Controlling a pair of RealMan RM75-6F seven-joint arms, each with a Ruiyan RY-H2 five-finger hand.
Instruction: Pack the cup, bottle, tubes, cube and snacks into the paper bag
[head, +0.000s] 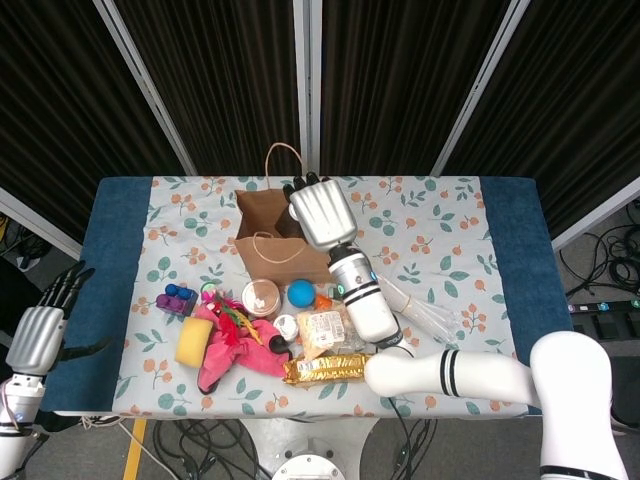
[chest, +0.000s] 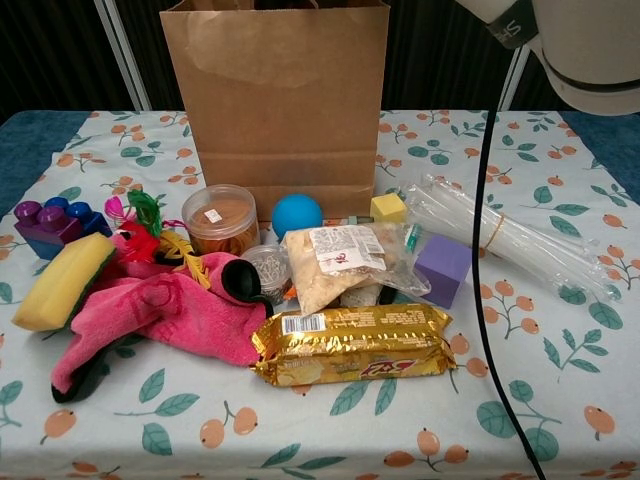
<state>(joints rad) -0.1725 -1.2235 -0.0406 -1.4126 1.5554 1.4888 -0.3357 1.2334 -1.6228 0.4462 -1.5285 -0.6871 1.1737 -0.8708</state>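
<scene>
The brown paper bag (head: 268, 240) stands open at the back of the table, upright in the chest view (chest: 280, 110). My right hand (head: 320, 212) hovers over its right rim, back up, fingertips over the opening; whether it holds anything is hidden. In front lie a lidded cup (chest: 220, 218), a small bottle (chest: 266, 268), a bundle of clear tubes (chest: 510, 245), a purple cube (chest: 443, 268), a clear snack bag (chest: 345, 258) and a gold snack packet (chest: 350, 345). My left hand (head: 36, 338) hangs beyond the table's left edge, fingers apart, empty.
A blue ball (chest: 296, 215) and a small yellow cube (chest: 388, 207) lie near the middle; a pink cloth (chest: 170, 310), a yellow sponge (chest: 60, 280) and purple blocks (chest: 50, 222) crowd the left front. My right forearm (chest: 590, 50) and a black cable (chest: 480, 260) cross the right side.
</scene>
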